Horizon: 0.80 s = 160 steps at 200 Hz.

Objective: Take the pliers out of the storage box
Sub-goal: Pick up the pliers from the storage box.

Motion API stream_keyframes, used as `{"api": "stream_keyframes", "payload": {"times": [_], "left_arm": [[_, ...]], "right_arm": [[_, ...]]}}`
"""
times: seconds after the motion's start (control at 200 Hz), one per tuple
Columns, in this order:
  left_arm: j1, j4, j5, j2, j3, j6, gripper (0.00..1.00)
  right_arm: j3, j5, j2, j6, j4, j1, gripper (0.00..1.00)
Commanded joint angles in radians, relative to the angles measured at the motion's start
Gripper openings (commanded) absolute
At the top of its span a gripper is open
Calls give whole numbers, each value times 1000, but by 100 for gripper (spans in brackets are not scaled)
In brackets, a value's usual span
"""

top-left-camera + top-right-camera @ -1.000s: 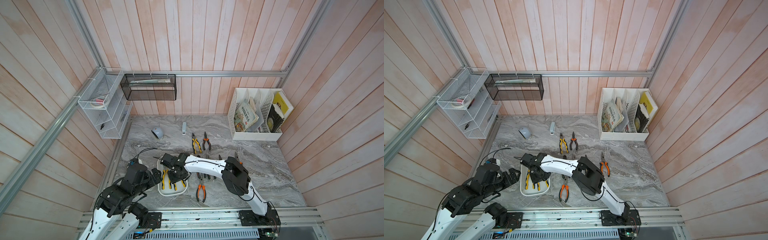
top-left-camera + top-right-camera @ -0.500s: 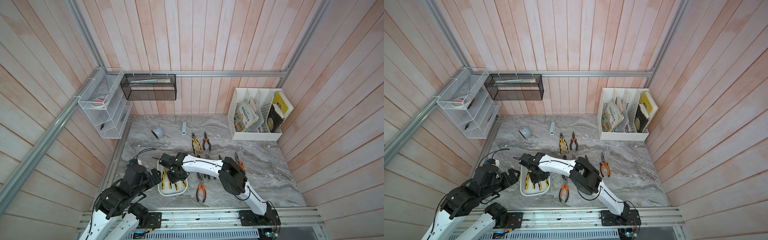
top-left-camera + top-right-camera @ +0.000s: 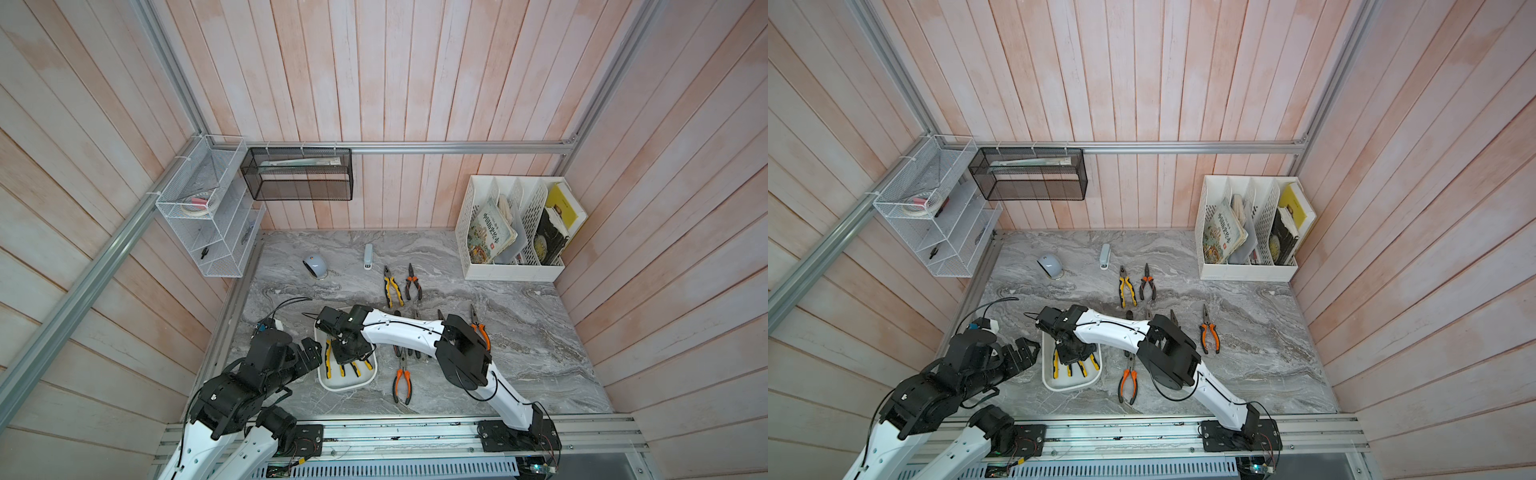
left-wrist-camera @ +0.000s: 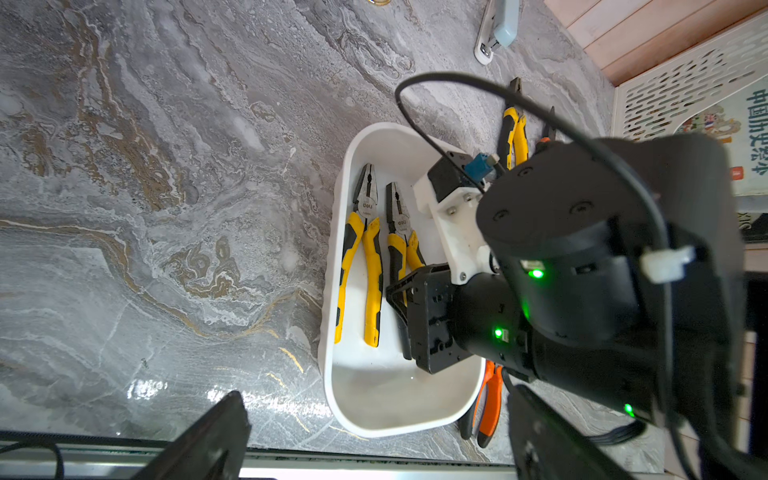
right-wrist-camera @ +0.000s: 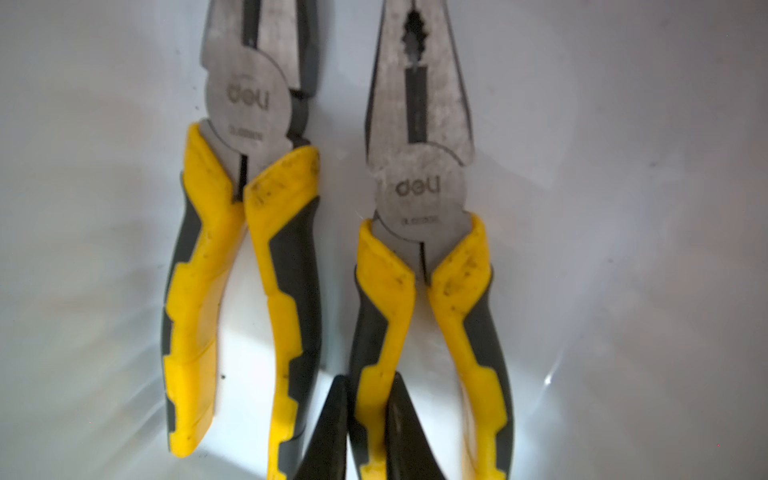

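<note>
While the marble table (image 3: 519, 332) carries the white storage box (image 3: 345, 383) near its front edge, I see my left gripper (image 3: 311, 353) spread wide beside it; my right gripper (image 5: 369, 399) pinches one handle of the long-nosed pliers (image 5: 419, 124) lying inside, next to the blunt pliers (image 5: 249, 95).

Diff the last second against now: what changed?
Right end effector closed onto one handle of the long-nosed pliers in the storage box; no lift yet. Unchanged: left end effector open beside the box, blunt pliers in it, other pliers on the table.
</note>
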Motion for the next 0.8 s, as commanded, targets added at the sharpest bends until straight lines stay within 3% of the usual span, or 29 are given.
{"api": "stream_keyframes", "payload": {"times": [0.0, 0.31, 0.425, 0.595, 0.795], "left_arm": [[5, 8, -15, -4, -1, 16, 100], [5, 25, 7, 2, 12, 21, 100], [5, 31, 27, 2, 12, 22, 100], [5, 31, 39, 9, 3, 32, 100], [6, 37, 40, 26, -2, 42, 100]], "right_arm": [[1, 84, -112, 41, 1, 4, 0], [25, 220, -242, 128, -84, 31, 0], [-36, 272, -307, 188, -124, 49, 0], [-326, 296, -502, 319, -78, 69, 0], [-763, 226, -774, 471, 88, 77, 0]]}}
